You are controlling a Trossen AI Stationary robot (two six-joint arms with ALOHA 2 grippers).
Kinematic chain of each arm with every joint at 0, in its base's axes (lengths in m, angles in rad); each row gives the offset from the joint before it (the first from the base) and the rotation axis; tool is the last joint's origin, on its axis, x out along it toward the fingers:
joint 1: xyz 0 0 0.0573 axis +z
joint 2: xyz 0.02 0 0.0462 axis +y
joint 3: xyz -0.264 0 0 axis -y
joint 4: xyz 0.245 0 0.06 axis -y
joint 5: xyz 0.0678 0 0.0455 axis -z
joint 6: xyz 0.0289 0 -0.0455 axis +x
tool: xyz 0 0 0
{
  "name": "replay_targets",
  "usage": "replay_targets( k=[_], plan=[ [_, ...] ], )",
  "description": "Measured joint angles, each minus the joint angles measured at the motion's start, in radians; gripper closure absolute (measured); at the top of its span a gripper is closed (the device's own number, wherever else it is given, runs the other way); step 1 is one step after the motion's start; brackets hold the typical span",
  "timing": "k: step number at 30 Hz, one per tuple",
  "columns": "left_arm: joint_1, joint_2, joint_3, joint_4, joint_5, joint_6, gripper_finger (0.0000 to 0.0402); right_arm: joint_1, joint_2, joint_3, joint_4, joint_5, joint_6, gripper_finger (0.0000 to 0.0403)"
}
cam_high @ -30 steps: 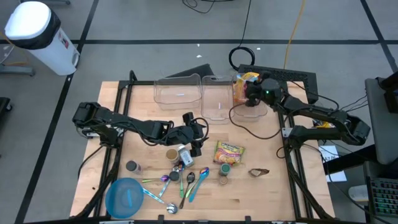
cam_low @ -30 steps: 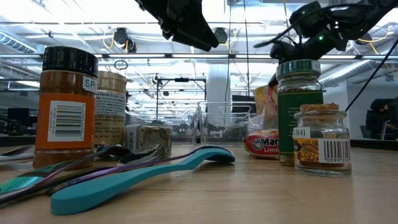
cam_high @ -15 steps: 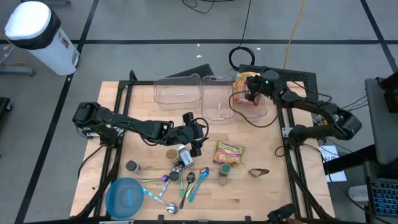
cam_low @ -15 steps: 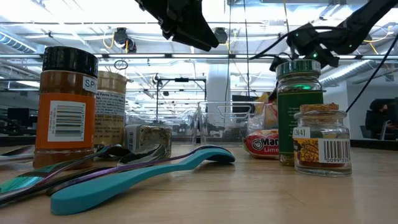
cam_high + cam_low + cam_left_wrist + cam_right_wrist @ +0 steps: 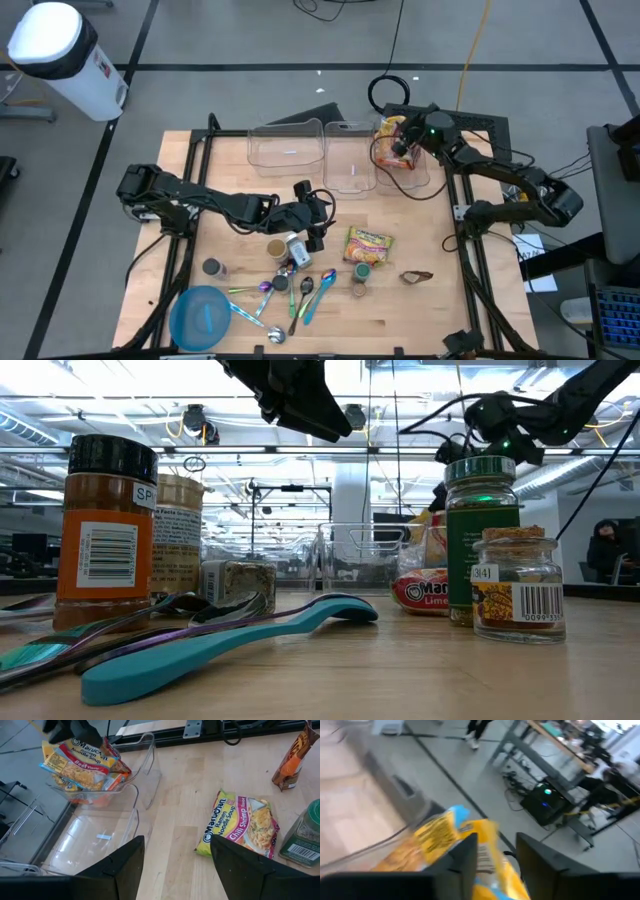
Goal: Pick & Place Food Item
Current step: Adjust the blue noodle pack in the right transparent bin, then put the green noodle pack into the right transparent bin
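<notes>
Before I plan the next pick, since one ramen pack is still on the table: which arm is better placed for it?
Left. The left gripper hovers open beside the shrimp ramen pack, while the right gripper is over the far bin of noodle packs.

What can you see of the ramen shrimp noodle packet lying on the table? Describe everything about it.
The ramen shrimp noodle packet is a flat, glossy plastic pouch, yellow with a red band and a picture of noodles. It looks sealed and lies face up on the bare wooden table, right of the left end effector, apart from the clear bins. A green-lidded spice jar stands close by its corner; whether they touch is unclear.
</notes>
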Motion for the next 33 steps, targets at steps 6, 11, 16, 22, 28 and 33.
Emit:
replay_targets(
  k=[6, 11, 16, 22, 28, 33],
  plan=[
    [0.002, 0.0, 0.0, 0.0, 0.0, 0.002, 0.0167, 0.039, -0.074, 0.0, -0.004, 0.078, 0.035, 0.0166],
    [0.007, 0.0, 0.0, 0.0, 0.0, 0.0, 0.0167, 0.183, -0.175, 0.0, -0.051, 0.074, 0.067, 0.0125],
    [0.019, 0.0, 0.0, 0.001, 0.0, -0.01, 0.0167, 0.43, -0.262, 0.0, -0.163, 0.049, 0.09, 0.0118],
    [0.019, 0.0, 0.0, 0.0, 0.0, -0.033, 0.0167, 0.746, -0.263, 0.0, -0.329, 0.018, 0.169, 0.0127],
    [0.019, 0.0, 0.0, 0.0, 0.0, -0.038, 0.0167, 0.964, -0.178, 0.0, -0.488, 0.017, 0.338, 0.013],
    [0.019, 0.0, 0.0, 0.0, 0.0, -0.041, 0.0167, 1.043, -0.078, 0.0, -0.571, 0.017, 0.46, 0.0131]
  ],
)
